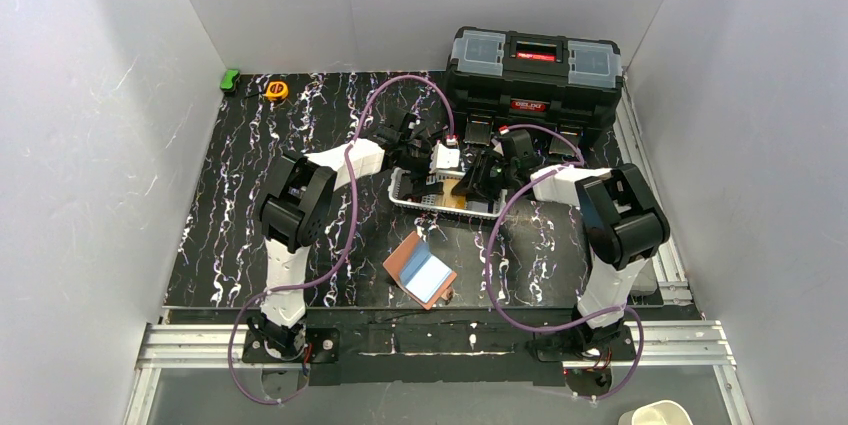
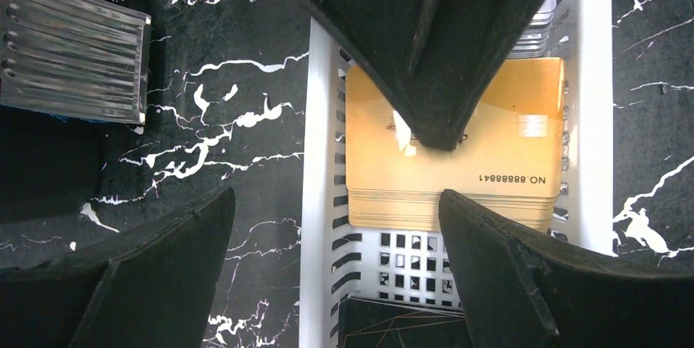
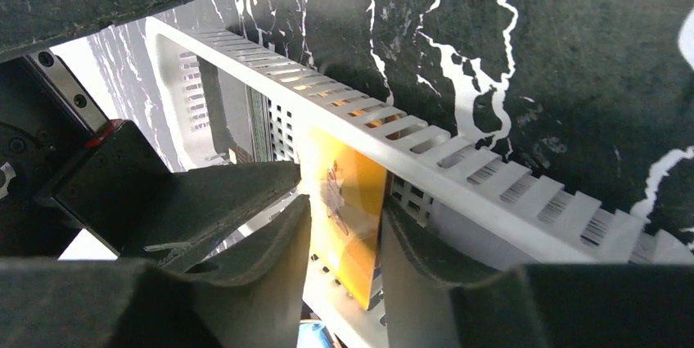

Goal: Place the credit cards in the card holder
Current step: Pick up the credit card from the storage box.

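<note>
A stack of orange credit cards [image 2: 458, 176] lies in the white slotted basket [image 2: 323, 119], with a black card [image 2: 401, 327] beside it. My right gripper [image 3: 344, 217] reaches into the basket and is open over the orange cards [image 3: 348, 192], which lie flat. My left gripper [image 2: 335, 201] is open wide and straddles the basket's wall, one finger [image 2: 507, 266] inside and one on the table. In the top view both grippers, left [image 1: 425, 160] and right [image 1: 478, 180], meet over the basket [image 1: 405, 197]. The salmon-pink card holder [image 1: 403, 260] lies open in front of the basket with a light blue card [image 1: 428, 277] on it.
A black toolbox [image 1: 535, 70] stands right behind the basket. A yellow tape measure [image 1: 276, 90] and a green object [image 1: 231, 80] sit at the far left corner. A ribbed clear part [image 2: 74, 53] shows in the left wrist view. A white bowl [image 1: 655, 413] is off the table at the near right.
</note>
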Available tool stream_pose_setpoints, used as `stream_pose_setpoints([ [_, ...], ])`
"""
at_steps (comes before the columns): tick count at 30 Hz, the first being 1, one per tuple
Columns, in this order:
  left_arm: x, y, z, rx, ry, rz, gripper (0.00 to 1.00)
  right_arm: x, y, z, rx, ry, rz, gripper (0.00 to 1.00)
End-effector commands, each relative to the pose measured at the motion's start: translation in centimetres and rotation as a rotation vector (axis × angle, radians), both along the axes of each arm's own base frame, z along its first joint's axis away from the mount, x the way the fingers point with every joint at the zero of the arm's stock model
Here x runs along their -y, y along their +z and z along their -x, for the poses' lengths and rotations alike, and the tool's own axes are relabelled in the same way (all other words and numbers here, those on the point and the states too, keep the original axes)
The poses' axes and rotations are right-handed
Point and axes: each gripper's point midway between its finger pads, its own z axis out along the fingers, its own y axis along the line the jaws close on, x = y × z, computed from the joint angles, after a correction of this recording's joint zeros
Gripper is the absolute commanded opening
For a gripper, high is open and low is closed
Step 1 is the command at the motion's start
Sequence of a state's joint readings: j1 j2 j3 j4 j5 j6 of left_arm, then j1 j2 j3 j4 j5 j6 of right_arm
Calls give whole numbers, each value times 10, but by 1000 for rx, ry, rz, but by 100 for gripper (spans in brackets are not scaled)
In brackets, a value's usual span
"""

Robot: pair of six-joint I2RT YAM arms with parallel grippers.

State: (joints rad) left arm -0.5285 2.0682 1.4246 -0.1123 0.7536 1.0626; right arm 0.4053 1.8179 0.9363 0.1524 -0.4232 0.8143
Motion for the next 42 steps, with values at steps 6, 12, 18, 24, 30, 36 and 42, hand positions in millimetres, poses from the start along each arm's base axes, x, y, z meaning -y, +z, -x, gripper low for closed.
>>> stream_pose_setpoints([
  [6,6,16,9,17,-35,17,95,-1,22,1,69,24,-11,24],
  [12,4,15,10,16,-38,8,94,7,23,1,78,22,43,29],
  [18,2,14,11,16,-39,1,94,11,21,2,79,27,77,30],
  [24,2,15,11,15,-38,-1,94,12,22,2,88,31,83,24],
  [30,1,17,9,19,-33,-3,94,13,29,0,112,35,94,12],
  [36,-3,22,5,21,-20,-3,94,10,38,0,131,49,76,2],
  [42,-9,34,-4,22,18,4,94,5,58,-4,170,71,49,1],
])
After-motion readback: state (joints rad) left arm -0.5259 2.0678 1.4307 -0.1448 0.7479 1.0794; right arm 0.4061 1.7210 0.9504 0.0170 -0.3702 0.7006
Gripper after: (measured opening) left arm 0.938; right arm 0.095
